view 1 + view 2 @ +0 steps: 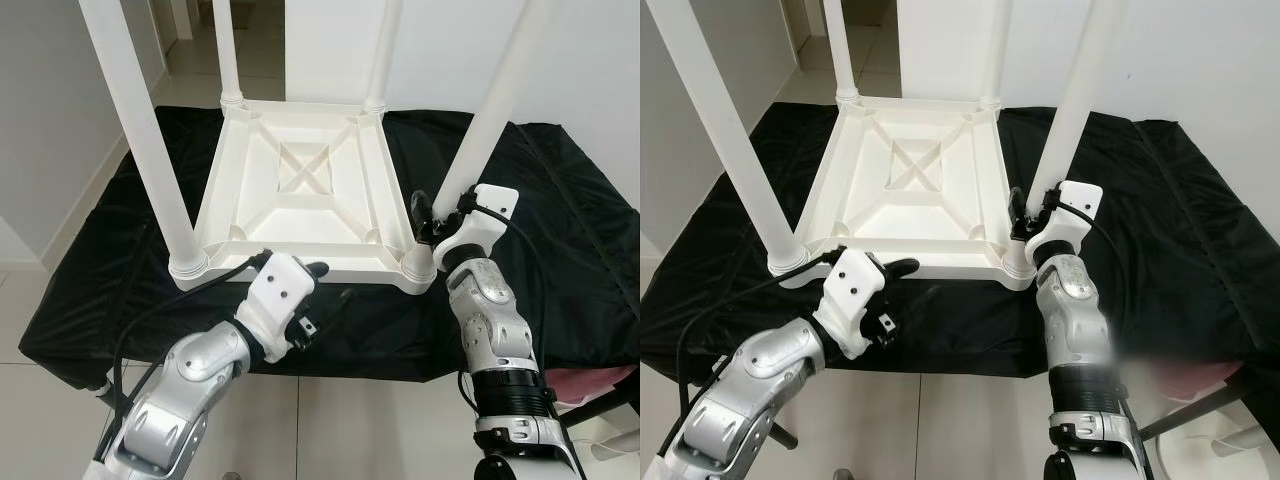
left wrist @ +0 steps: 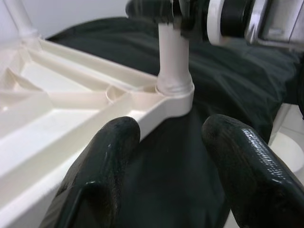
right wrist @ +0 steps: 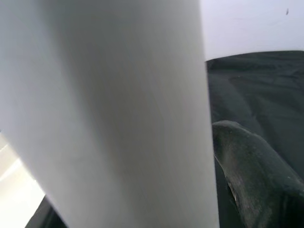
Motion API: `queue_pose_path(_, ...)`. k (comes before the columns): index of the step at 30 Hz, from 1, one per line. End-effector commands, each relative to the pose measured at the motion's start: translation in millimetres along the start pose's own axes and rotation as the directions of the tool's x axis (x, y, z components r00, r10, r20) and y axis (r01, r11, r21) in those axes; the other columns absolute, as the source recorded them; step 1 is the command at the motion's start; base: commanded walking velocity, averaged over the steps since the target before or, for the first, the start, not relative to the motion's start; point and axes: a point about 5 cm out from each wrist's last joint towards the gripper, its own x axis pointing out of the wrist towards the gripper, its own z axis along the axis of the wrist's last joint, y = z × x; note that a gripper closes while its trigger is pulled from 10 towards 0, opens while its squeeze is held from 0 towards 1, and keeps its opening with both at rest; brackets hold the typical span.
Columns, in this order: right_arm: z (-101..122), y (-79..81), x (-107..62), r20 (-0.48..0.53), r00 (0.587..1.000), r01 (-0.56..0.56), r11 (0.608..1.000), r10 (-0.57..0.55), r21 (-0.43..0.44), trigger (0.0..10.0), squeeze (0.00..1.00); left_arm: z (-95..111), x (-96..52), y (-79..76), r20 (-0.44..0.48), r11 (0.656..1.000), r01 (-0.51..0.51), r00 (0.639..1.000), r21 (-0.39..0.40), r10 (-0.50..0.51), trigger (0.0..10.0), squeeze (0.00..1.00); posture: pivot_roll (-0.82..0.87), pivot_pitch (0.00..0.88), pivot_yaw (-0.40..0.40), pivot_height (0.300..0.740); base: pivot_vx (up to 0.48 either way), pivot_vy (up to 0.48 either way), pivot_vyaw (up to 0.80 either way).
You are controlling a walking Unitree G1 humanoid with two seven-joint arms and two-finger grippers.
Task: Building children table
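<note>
On the black cloth [image 1: 560, 200] that covers a low stand lies the white table top [image 1: 300, 190], turned underside up so that its ribbed frame and corner sockets face upward and the legs can be set in from above; all four white legs stand in their corners, the two far ones upright, the near-left leg [image 1: 140, 130] and the near-right leg [image 1: 490, 110] rising out of the head views; the right gripper [image 1: 432, 215] is closed around the near-right leg just above its socket, one black finger [image 3: 247, 171] pressed along the leg's side in the right wrist view, a grip low down that would suit lifting and turning the table, as this leg already looks seated; the left gripper [image 1: 322, 280] sits at the near edge of the top, between the two near legs, its fingers [image 2: 99, 171] spread apart with nothing between them, one tip touching or nearly touching the rim, placed, as I judge it, to steady the top against sliding while the other arm works.
</note>
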Motion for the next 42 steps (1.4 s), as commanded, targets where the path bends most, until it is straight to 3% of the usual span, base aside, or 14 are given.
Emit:
queue_pose_path(1,-3.4,-1.9,1.3,-0.025,1.000,0.012,0.999,-0.011,0.030,10.0,0.00,-7.4,-0.3,-7.2,-0.030,0.996,0.091,0.995,-0.022,-0.092,10.0,0.00,0.04,0.077,-0.040,0.740,0.000,0.000,0.00)
queue_pose_path(9,-11.1,-3.1,1.7,-0.060,0.998,0.038,0.982,-0.027,0.184,10.0,0.00,-21.4,0.8,-19.5,-0.076,0.991,0.122,0.989,-0.062,-0.126,10.0,0.00,0.04,0.077,-0.040,0.740,0.000,0.000,0.00)
queue_pose_path(14,-15.9,-5.9,0.7,-0.078,0.996,0.073,0.917,-0.046,0.392,10.0,0.00,-20.4,1.5,-16.4,-0.074,0.992,0.105,0.991,-0.075,-0.110,10.0,0.00,0.04,0.076,-0.035,0.740,0.000,0.000,0.00)
queue_pose_path(16,-15.9,-5.9,0.7,-0.078,0.996,0.073,0.917,-0.046,0.392,10.0,0.00,-20.4,1.5,-16.4,-0.074,0.992,0.105,0.991,-0.075,-0.110,10.0,0.00,0.04,0.076,-0.035,0.740,0.000,0.000,0.00)
queue_pose_path(18,-19.2,-8.7,-0.4,-0.089,0.995,0.087,0.869,-0.050,0.487,10.0,0.00,-20.4,2.4,-15.8,-0.073,0.992,0.105,0.991,-0.071,-0.110,10.0,0.00,0.04,0.077,-0.032,0.740,0.000,0.000,0.00)
queue_pose_path(22,-23.9,-17.5,-2.8,-0.103,0.992,0.117,0.750,-0.066,0.651,10.0,0.00,-19.4,4.5,-15.3,-0.068,0.992,0.107,0.991,-0.065,-0.112,10.0,0.00,0.03,0.077,-0.029,0.740,0.000,0.000,0.00)
queue_pose_path(24,-26.6,-19.6,-4.6,-0.103,0.994,0.109,0.631,-0.047,0.768,10.0,0.00,-19.2,5.5,-15.1,-0.067,0.992,0.108,0.992,-0.060,-0.112,10.0,0.00,0.03,0.076,-0.027,0.740,0.000,0.000,0.00)
queue_pose_path(25,-26.6,-19.6,-4.6,-0.103,0.994,0.109,0.631,-0.047,0.768,10.0,0.00,-19.2,5.5,-15.1,-0.067,0.992,0.108,0.992,-0.060,-0.112,10.0,0.00,0.03,0.076,-0.027,0.740,0.000,0.000,0.00)
queue_pose_path(27,-29.3,-22.9,-7.6,-0.081,0.996,0.086,0.473,-0.032,0.877,10.0,0.00,-18.8,6.3,-15.2,-0.065,0.993,0.108,0.992,-0.057,-0.111,10.0,0.00,0.03,0.076,-0.025,0.740,0.000,0.000,0.00)
queue_pose_path(28,-29.7,-23.8,-8.3,-0.075,0.997,0.081,0.440,-0.030,0.894,10.0,0.00,-18.8,6.5,-15.3,-0.065,0.993,0.108,0.992,-0.057,-0.111,10.0,0.00,0.03,0.076,-0.025,0.740,0.000,0.000,0.00)
queue_pose_path(29,-32.9,-28.3,-10.7,-0.058,0.997,0.068,0.313,-0.040,0.947,10.0,0.00,-18.5,6.9,-15.6,-0.063,0.992,0.108,0.992,-0.058,-0.112,10.0,0.00,0.03,0.076,-0.023,0.740,0.000,0.000,0.00)
queue_pose_path(31,-56.2,-41.8,-21.9,-0.086,0.994,0.097,0.178,-0.072,0.979,10.0,0.00,-18.0,8.1,-16.5,-0.060,0.992,0.111,0.992,-0.058,-0.114,10.0,0.00,0.03,0.076,-0.024,0.740,0.000,0.000,0.00)
queue_pose_path(34,-81.1,-39.7,-33.2,-0.152,0.987,0.159,0.179,-0.052,0.971,10.0,0.00,-18.0,8.4,-16.6,-0.059,0.992,0.112,0.992,-0.059,-0.116,10.0,0.00,0.03,0.079,-0.017,0.740,0.000,0.000,0.00)
queue_pose_path(42,-93.3,-31.1,-35.8,-0.205,0.979,0.204,0.213,-0.015,0.956,10.0,0.00,-17.7,8.9,-15.2,-0.059,0.993,0.108,0.992,-0.053,-0.111,10.0,0.00,0.03,0.080,-0.017,0.740,0.000,0.000,0.00)
